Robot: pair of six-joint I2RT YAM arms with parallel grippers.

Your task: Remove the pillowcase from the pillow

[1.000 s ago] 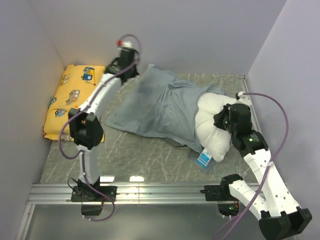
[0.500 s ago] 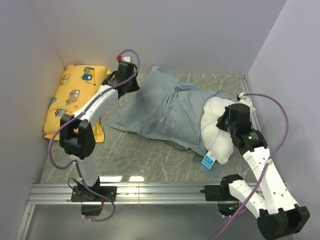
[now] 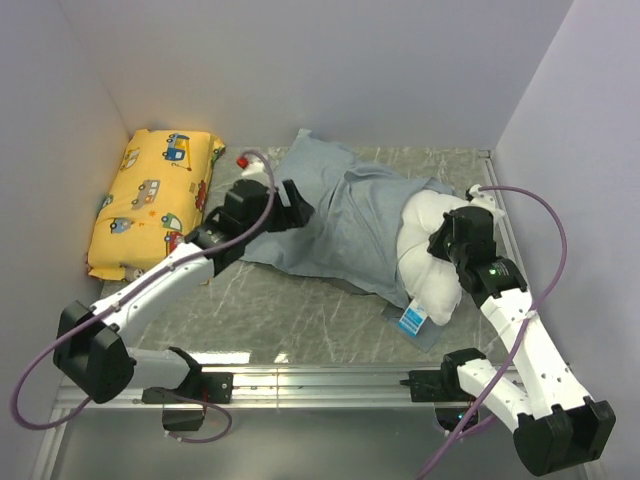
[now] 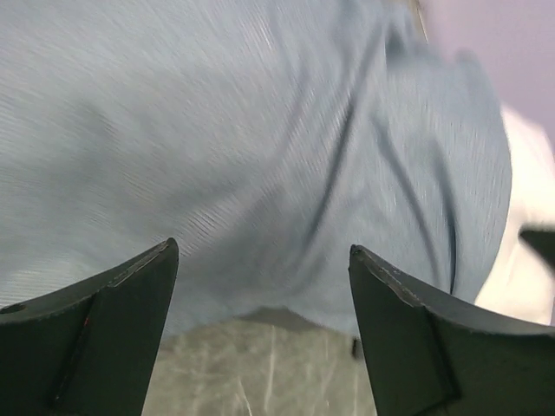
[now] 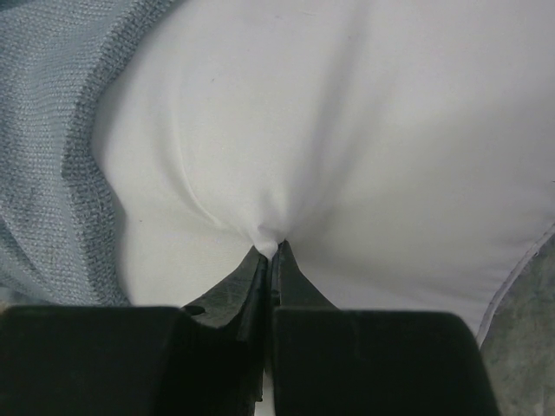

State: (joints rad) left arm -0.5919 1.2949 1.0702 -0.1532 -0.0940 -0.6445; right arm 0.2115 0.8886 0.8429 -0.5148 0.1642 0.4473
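The grey pillowcase [image 3: 340, 215] lies spread on the table, still covering the left part of the white pillow [image 3: 425, 265]. The pillow's bare right end sticks out, with a blue-white tag [image 3: 410, 320] at its near edge. My left gripper [image 3: 297, 205] hovers well above the table at the pillowcase's left side, open and holding nothing. In the left wrist view the plain grey pillowcase [image 4: 260, 147] fills the picture beyond the open left gripper [image 4: 262, 250]. My right gripper [image 5: 273, 251] is shut on a pinch of the white pillow [image 5: 347, 130], next to the pillowcase's edge [image 5: 61, 130].
A yellow vehicle-print cushion [image 3: 155, 195] leans in the back left corner. Walls close the table on the left, back and right. A metal rail [image 3: 320, 382] runs along the near edge. Marbled tabletop [image 3: 290, 310] shows in front of the pillowcase.
My left gripper moved toward the front and slightly right and opened, letting go of the pillowcase, which has settled flatter. The right gripper keeps its pinch on the pillow.
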